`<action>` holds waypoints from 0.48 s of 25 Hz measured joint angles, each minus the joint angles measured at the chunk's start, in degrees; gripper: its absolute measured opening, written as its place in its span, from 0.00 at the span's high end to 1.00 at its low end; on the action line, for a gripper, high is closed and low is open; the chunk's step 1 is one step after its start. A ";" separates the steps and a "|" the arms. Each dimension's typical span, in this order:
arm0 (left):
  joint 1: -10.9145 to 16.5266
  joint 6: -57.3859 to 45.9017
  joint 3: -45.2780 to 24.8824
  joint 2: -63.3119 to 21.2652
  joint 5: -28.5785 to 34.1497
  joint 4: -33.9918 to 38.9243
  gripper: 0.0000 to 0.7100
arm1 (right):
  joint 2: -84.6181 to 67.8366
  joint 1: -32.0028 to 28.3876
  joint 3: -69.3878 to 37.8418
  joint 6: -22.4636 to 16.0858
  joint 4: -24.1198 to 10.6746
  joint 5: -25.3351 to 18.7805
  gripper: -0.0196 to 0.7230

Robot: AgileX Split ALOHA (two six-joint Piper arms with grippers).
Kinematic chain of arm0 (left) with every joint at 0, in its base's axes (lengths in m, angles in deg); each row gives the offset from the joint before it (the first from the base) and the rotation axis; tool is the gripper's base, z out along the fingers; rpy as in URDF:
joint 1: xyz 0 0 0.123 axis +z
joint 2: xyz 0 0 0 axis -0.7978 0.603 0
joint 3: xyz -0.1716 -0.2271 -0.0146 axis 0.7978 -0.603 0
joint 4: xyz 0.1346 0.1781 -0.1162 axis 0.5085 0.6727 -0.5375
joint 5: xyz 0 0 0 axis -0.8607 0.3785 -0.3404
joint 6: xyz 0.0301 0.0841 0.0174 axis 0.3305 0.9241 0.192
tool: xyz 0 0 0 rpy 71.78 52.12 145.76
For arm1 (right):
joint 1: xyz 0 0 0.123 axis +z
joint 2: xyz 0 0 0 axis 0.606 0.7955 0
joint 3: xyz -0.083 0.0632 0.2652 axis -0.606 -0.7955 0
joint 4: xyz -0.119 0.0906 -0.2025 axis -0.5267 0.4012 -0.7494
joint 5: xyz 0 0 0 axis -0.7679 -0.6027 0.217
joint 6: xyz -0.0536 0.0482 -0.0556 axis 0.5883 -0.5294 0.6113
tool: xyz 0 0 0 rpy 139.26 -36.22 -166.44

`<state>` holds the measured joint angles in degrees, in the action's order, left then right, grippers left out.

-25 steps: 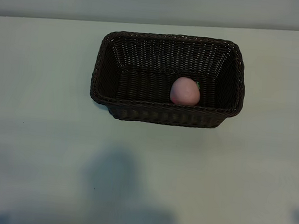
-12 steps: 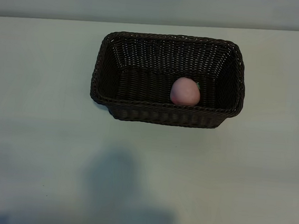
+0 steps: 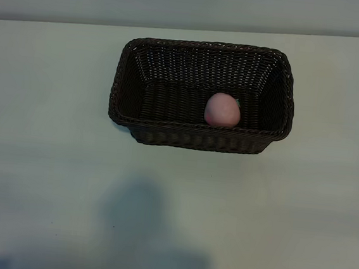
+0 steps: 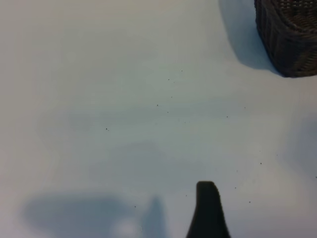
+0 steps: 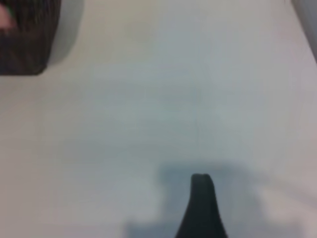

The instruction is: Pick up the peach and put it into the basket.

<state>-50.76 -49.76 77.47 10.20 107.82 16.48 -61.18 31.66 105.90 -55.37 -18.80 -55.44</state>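
Peach and basket at the close of the placing step, read from the grippers outward. Nearest, one dark finger of the left gripper (image 4: 208,218) is seen over the bare table (image 3: 53,129) in its wrist view, and one finger of the right gripper (image 5: 200,208) likewise in its own. Each pair of jaws is set well apart and nothing is carried between them, as would be expected once the load has been given up. Neither arm is caught in the exterior view, so both are judged to be drawn back from the work area, well apart from the basket (image 3: 207,46). Beyond the open stretch of table, a corner of the wicker wall is shown at the edge of each wrist view, which places the basket ahead of and between the two arms. Farther on, the peach (image 3: 222,110) is found inside the basket, resting on the woven floor close against the long wall nearer the exterior camera and toward that view's right. The deep sloping sides are taken to be what keeps the round fruit from rolling out. The task is judged complete, with no further handling called for.
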 joint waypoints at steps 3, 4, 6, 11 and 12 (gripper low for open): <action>0.00 0.00 0.00 0.00 0.00 0.00 0.25 | 0.00 0.00 -0.18 0.00 0.07 0.96 0.25; 0.00 0.00 0.00 0.00 0.00 0.00 0.25 | 0.00 0.00 -0.24 0.00 0.21 1.04 0.25; 0.00 0.00 0.00 0.00 0.00 0.00 0.25 | 0.00 0.00 -0.35 0.00 -0.01 1.12 0.25; 0.00 0.00 0.00 0.00 0.00 0.00 0.25 | 0.00 0.00 -0.35 0.00 1.10 1.12 0.25; 0.00 0.00 0.00 0.00 0.00 0.00 0.25 | 0.00 0.00 -0.38 0.00 1.15 1.12 0.25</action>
<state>-50.76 -49.76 77.47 10.20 107.82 16.48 -61.18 31.66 105.53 -55.37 -17.65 -54.33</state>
